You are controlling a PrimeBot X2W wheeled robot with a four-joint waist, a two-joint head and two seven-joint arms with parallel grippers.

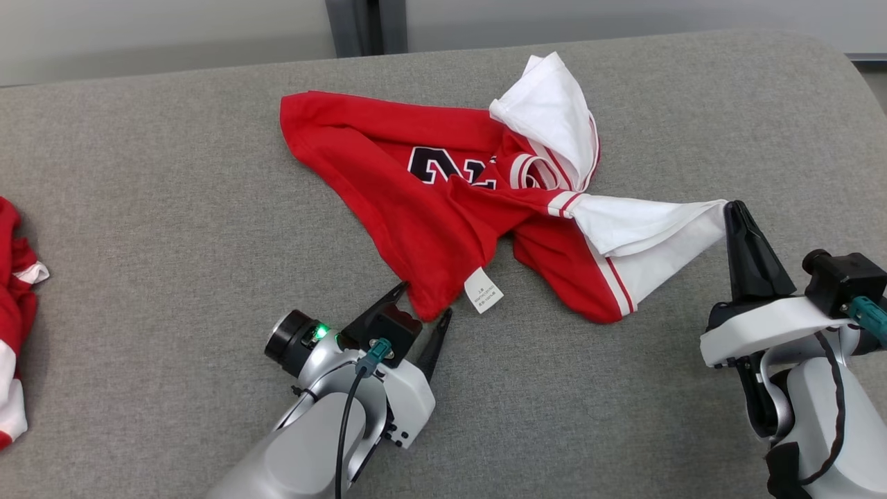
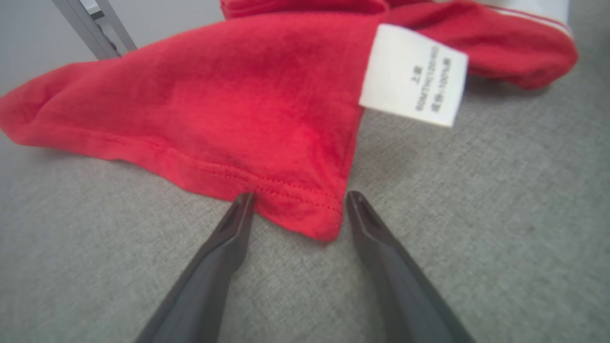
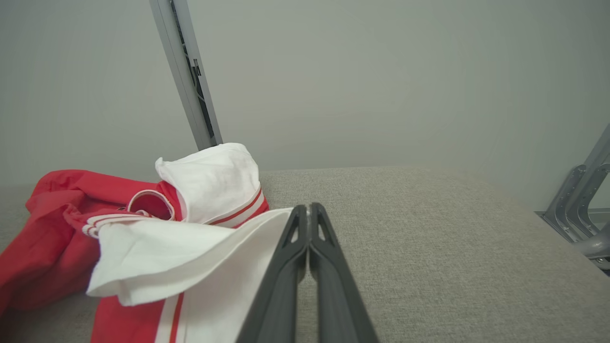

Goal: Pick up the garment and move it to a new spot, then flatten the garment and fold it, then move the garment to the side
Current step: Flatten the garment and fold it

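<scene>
A red jersey [image 1: 429, 201] with white sleeves and a dark number lies crumpled on the grey padded table [image 1: 173, 173]. My left gripper [image 1: 426, 298] is open, its two fingers straddling the jersey's near red hem corner [image 2: 310, 214] on the table; a white care label [image 2: 412, 76] lies just beyond. My right gripper [image 1: 734, 206] is shut on the tip of the white sleeve [image 1: 644, 229], which stretches out towards it. In the right wrist view the closed right gripper [image 3: 309, 207] meets the sleeve's edge [image 3: 190, 252].
Another red and white garment [image 1: 14, 312] lies at the table's left edge. A grey upright post [image 1: 364, 28] stands behind the table. The table's rounded right corner [image 1: 845, 76] is near my right arm, with a metal frame [image 3: 581, 209] beyond it.
</scene>
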